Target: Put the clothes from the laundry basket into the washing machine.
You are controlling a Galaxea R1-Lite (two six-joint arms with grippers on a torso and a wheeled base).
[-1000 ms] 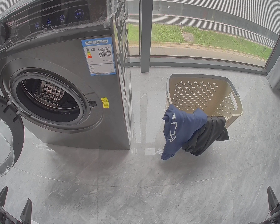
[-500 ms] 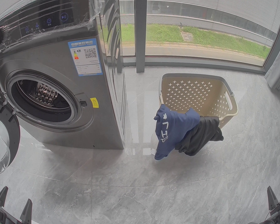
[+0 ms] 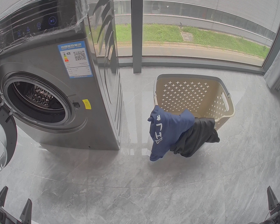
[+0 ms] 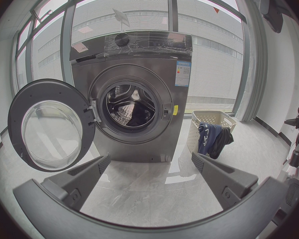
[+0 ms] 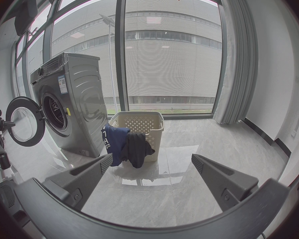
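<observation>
**Open and empty: left gripper (image 4: 149, 158) and right gripper (image 5: 151, 158); clothes hang on the laundry basket (image 3: 193, 77) rim**

Left gripper sits low in front of the washing machine (image 3: 93, 87). Its two fingers are spread wide with nothing between them. Right gripper sits equally low on the basket's side, fingers wide apart and nothing held. Both are well apart from the clothes.

The laundry basket is beige and pierced with star-shaped holes. It stands on the grey floor (image 3: 146, 190) to the robot's right of the machine, near the window (image 3: 202, 22). Two garments hang over its near rim. The blue garment (image 3: 166, 131), with white markings, is on the machine side. The black garment (image 3: 196, 136) touches it on the other side. Both droop down the outside wall, and the blue one's lower end comes close to the floor.

The washing machine is a grey front-loader. Its round door (image 3: 0, 140) is swung wide open on the robot's left. The drum (image 3: 37, 98) mouth is unobstructed, but its lower part is dark and I cannot tell whether anything lies inside. Clear plastic film (image 3: 37, 16) wraps the control panel. A blue label (image 3: 75, 59) and a small yellow sticker (image 3: 86, 104) sit on the front beside the opening. A pale curtain (image 3: 278, 69) hangs at the window's right end.
</observation>
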